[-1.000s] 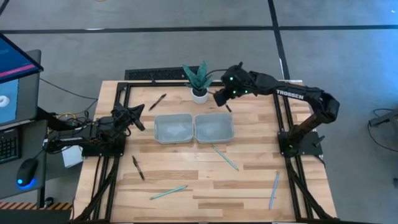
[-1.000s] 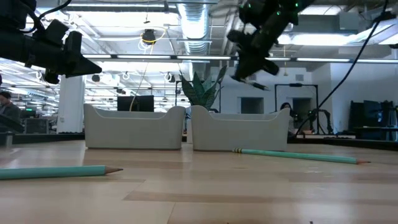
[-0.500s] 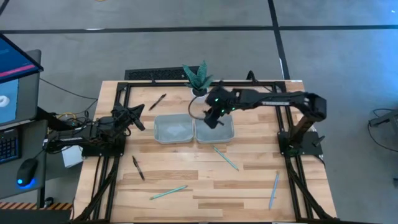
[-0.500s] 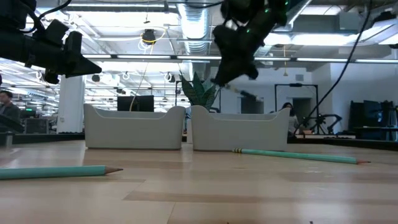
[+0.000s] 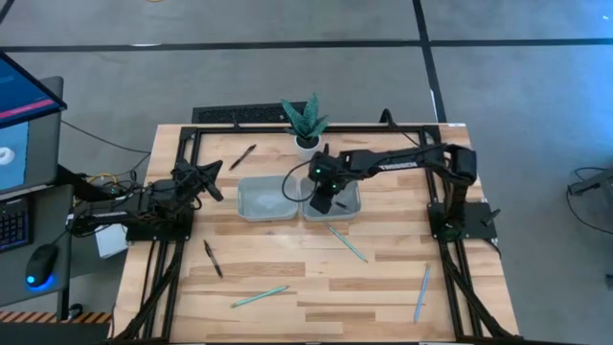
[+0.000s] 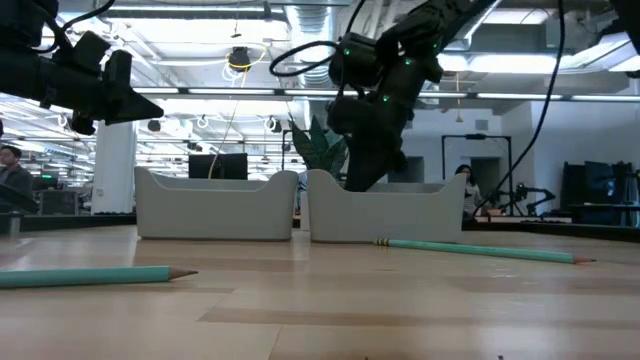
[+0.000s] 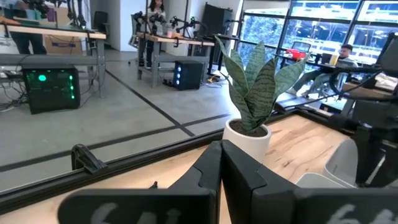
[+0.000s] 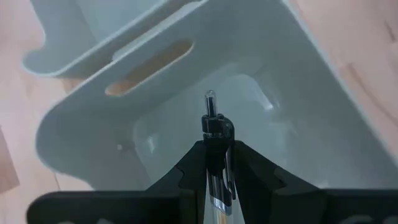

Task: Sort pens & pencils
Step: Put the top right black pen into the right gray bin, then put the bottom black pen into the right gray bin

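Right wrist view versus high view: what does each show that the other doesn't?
Only the right wrist view shows the pen pinched between the right gripper's fingers, tip over the tray's floor. Only the high view shows the left gripper waiting at the table's left, two loose pens and three pencils on the table. Both show the right tray.

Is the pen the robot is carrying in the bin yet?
Not yet. The right gripper grips the pen, tip pointing down into the right bin, which looks empty.

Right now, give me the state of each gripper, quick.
Left gripper: shut, holding nothing, parked at the table's left edge.
Right gripper: shut on a pen, over the right tray.
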### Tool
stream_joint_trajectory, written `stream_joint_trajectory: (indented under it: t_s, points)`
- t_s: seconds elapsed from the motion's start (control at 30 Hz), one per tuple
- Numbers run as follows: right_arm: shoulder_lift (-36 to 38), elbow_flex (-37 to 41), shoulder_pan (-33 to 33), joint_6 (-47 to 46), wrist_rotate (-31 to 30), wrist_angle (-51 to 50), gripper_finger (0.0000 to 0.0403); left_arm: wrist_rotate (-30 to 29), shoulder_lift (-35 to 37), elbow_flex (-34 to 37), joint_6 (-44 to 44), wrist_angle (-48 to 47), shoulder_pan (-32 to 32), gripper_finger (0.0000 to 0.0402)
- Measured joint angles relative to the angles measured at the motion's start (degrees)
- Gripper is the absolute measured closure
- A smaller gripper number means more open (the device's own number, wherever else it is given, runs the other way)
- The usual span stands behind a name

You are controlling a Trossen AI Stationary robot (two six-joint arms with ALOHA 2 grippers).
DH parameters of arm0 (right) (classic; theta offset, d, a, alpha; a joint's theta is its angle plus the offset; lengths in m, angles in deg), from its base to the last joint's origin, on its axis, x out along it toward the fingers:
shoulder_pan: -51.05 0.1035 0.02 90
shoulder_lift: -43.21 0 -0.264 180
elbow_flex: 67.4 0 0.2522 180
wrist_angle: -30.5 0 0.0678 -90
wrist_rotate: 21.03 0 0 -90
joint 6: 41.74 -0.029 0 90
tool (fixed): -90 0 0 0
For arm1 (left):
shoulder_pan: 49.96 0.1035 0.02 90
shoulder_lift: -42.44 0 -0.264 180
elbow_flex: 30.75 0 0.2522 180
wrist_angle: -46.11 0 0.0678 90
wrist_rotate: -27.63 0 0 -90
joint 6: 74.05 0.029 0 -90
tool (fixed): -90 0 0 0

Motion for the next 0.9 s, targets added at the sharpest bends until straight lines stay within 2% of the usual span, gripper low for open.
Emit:
stream_joint_trajectory:
  t_s: [0.17, 0.63, 0.9]
  points:
    - [-0.43, 0.05, 0.02, -1.42, 0.04, 0.46, 0.0308, 0.0, -0.02, 0.0, 0.03, 0.0, 0.0, 0.0401]
    - [-0.03, -0.25, -0.15, -1.6, 0.01, 0.05, 0.0253, -0.12, -0.02, 0.0, 1.37, 0.0, 0.0, 0.0401]
    - [0.49, -8.48, -0.55, -1.13, 0.01, -1.95, 0.0241, -0.13, 0.0, 0.0, 1.34, 0.02, 0.0, 0.0401]
